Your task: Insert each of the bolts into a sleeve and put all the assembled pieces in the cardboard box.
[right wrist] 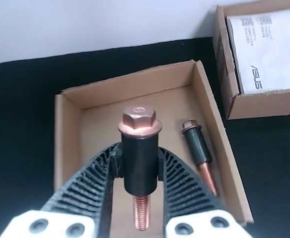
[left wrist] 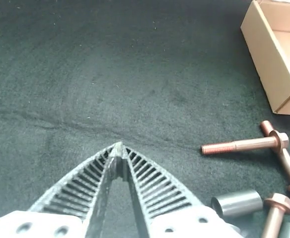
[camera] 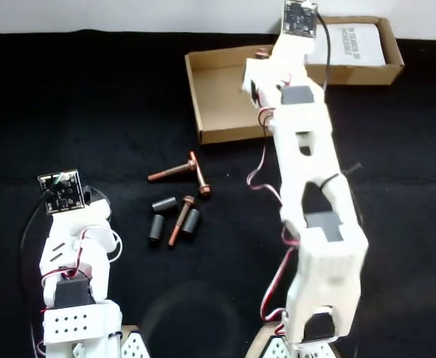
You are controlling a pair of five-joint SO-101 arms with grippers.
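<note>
My right gripper is shut on an assembled piece, a copper bolt inside a dark sleeve, held upright over the cardboard box. Another assembled piece lies on the box floor. In the high view the right arm stretches out over the box. Three loose copper bolts and three dark sleeves lie mid-table. My left gripper is shut and empty, hanging above the black cloth left of the bolts and a sleeve.
A second cardboard box with a white printed sheet sits behind and to the right of the target box. Black cloth covers the table. The left arm's base stands at the near left, the right arm's base at the near middle.
</note>
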